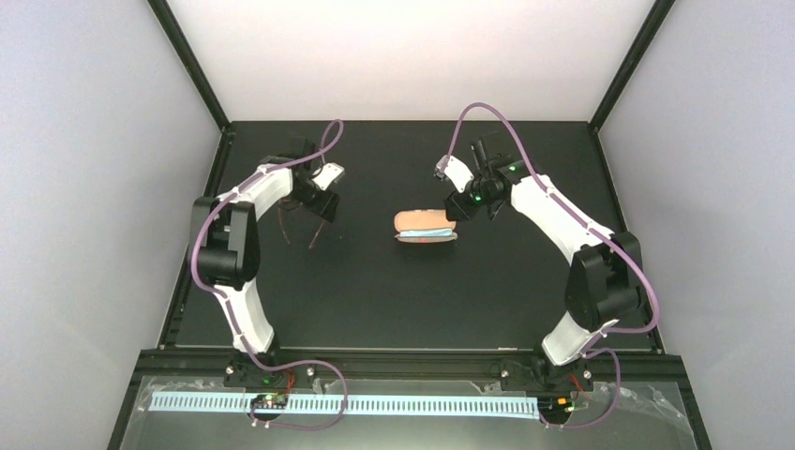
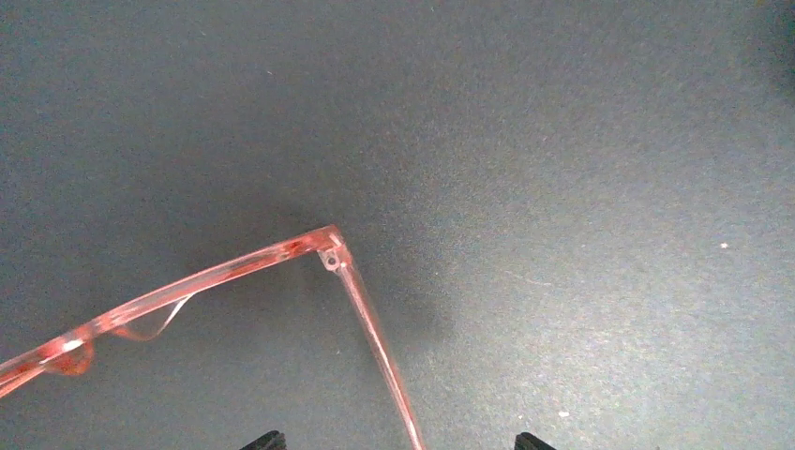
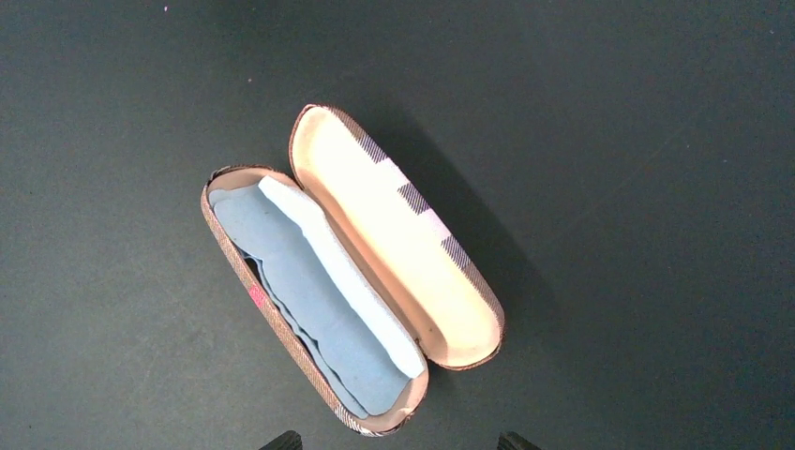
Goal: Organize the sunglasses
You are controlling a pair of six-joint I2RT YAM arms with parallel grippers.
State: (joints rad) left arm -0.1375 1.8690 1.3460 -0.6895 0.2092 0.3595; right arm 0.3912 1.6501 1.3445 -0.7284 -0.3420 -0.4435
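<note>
- My left tool [image 2: 396,442] is spread wide, clamping nothing, straddling one temple arm [image 2: 375,337].
- The sunglasses [image 2: 216,272] sit unfolded on the worktop [image 2: 562,141], well left of the open case [image 1: 427,225].
- I'd close gently, near the hinge, square across it.

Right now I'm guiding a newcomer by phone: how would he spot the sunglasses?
On the black table, look left, by the left gripper. There: thin, translucent reddish-brown sunglasses, temple arms unfolded, unlike the bulky open striped brown case at centre.
</note>
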